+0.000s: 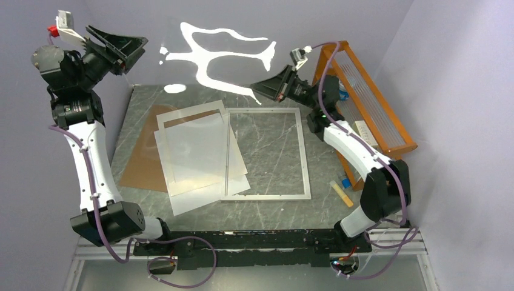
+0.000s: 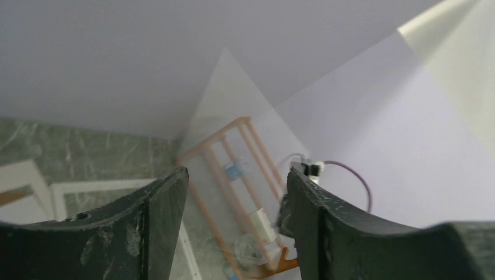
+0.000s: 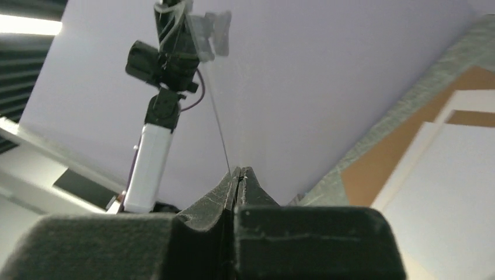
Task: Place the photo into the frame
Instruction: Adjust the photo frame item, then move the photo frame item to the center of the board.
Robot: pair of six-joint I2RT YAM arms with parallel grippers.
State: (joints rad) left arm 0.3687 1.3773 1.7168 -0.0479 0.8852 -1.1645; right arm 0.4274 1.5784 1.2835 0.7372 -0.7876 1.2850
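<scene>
My left pincer (image 1: pixel 136 53) is up in the air over the far left corner of the desk (image 1: pixel 285 212), fingers apart, with nothing between them. Its wrist camera looks through the gap towards the orange rack (image 2: pixel 233 175) against the right wall.

My right pincer (image 1: pixel 254 88) hangs above the far edge of the desk, in front of the rack, with its fingers pressed together. A thin line rises from the seam between them, and from above a bright glare floats in the air between my two pincers. I take this for a clear sheet (image 1: pixel 218 54) pinched by its edge, though it is nearly invisible.

The frame (image 1: pixel 301 151) lies flat on the desk, right of centre, with bare marble showing inside its narrow border. The photo (image 1: pixel 200 200) lies white side up just left of it, and its right edge crosses the frame's left rail. A white card mat (image 1: pixel 162 130) with a cut-out rests askew on top of the photo. A brown backing board (image 1: pixel 142 163) lies beneath both and sticks out to the left.
</scene>
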